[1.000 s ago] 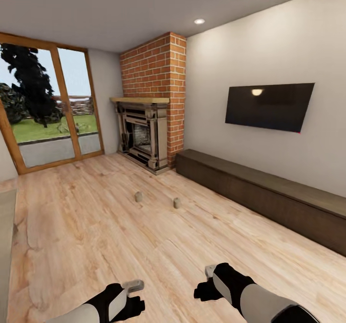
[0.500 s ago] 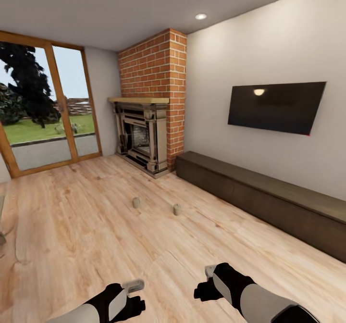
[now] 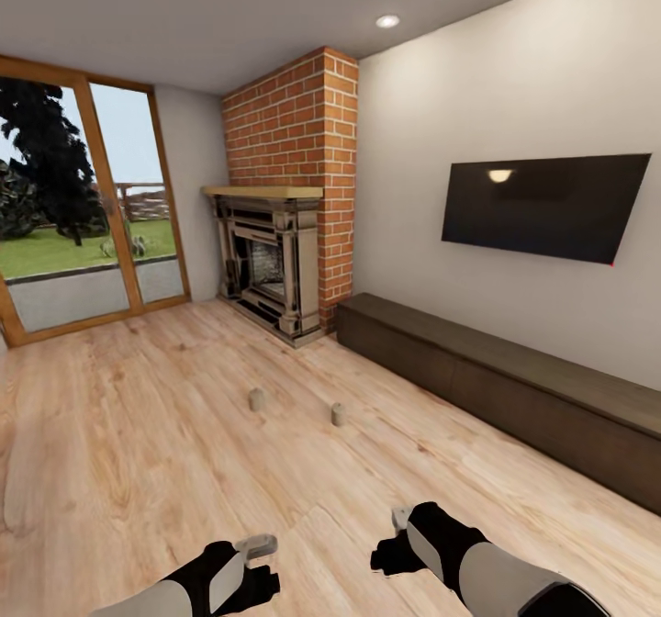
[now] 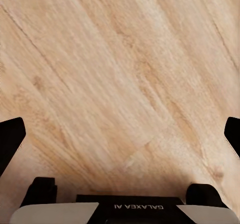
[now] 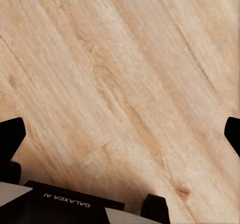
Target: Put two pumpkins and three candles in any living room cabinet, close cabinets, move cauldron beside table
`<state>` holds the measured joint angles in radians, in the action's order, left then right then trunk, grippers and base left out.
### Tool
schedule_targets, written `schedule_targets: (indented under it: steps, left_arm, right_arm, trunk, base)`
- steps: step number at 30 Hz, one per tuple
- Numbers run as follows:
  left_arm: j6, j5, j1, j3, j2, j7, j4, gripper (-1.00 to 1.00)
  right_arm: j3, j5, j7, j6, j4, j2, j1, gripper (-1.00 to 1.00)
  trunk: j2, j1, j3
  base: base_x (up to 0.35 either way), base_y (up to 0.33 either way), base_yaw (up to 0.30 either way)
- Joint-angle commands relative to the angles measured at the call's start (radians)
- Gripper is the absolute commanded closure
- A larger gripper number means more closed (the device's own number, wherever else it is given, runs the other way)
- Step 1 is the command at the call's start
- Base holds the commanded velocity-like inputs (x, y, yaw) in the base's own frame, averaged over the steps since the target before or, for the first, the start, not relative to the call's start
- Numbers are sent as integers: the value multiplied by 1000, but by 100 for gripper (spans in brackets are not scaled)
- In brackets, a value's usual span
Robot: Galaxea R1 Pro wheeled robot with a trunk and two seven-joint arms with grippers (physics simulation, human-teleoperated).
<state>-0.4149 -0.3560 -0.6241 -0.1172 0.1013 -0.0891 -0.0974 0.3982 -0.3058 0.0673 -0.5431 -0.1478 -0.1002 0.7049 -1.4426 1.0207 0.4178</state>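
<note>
Two stubby tan candles (image 3: 257,400) (image 3: 338,414) stood apart on the pale wood plank floor (image 3: 165,433), wicks too small to see. The long dark-brown cabinet (image 3: 514,397) ran off-frame. My left jaws (image 4: 120,139) and right jaws (image 5: 120,134) gaped wide, empty.

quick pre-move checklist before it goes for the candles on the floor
1. Candles located: ok. Two candles stand upright on the wood floor, apart from each other.
2. Third candle, pumpkins, cauldron located: not ok, not found from here.
3. Left gripper free: ok, open over bare floor.
4. Right gripper free: ok, open, nothing held.
5. Cabinet ready to receive: not ok, its fronts look shut along the wall under the TV.
6. Candles within reach: not ok, they look well ahead of both arms.
</note>
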Motion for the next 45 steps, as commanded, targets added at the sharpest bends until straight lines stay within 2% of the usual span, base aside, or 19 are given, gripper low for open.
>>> schedule_targets:
  steps: [1, 15, 29, 37, 45]
  left_arm:
    - [-5, -11, 0, -8, 0, -6, -2, -100]
    - [-5, -11, 0, -8, 0, -5, -2, -100]
    - [-4, -11, 1, -7, 0, -5, -2, -100]
    - [36, -12, 0, -7, 0, -2, 7, -100]
    - [39, -11, 0, -8, 0, -2, 10, -100]
  right_arm:
    - [8, -7, 1, -4, -1, 1, 1, -100]
    - [10, -7, -1, -3, -1, 0, 1, -100]
    - [12, -7, 0, -2, -1, -1, 1, -100]
    - [13, -7, 2, -1, -1, -1, 1, -100]
    - [13, -7, 3, -1, -1, -1, 1, -100]
  trunk:
    - [-1, 1, 1]
    - [-1, 1, 1]
    - [-1, 1, -15]
    - [-1, 1, -16]
    - [-1, 1, -16]
  base:
    - [335, 56, 0]
    - [335, 79, 0]
    - [335, 107, 0]
    - [335, 122, 0]
    - [335, 122, 0]
